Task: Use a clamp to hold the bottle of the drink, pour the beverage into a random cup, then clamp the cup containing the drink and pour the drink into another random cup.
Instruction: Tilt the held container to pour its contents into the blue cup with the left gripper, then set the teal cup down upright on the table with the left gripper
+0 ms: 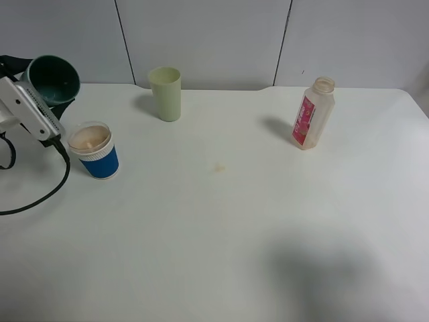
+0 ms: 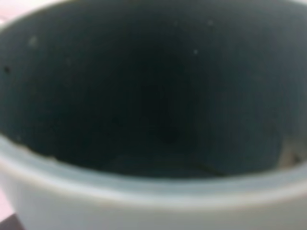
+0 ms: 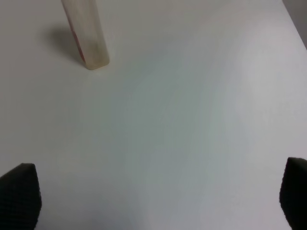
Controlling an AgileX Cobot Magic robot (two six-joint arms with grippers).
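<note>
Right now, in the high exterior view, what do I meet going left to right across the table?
Left end effector holding the tilted teal-green tumbler → blue cup with tan drink inside → pale yellow-green tumbler → small stain → bottle.

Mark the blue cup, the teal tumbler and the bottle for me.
blue cup [image 1: 102, 163]: exterior high view, on its blue lower wall.
teal tumbler [image 1: 52, 78]: exterior high view, on its dark inside, tipped in the left arm's grip.
bottle [image 1: 312, 115]: exterior high view, on its labelled body.
</note>
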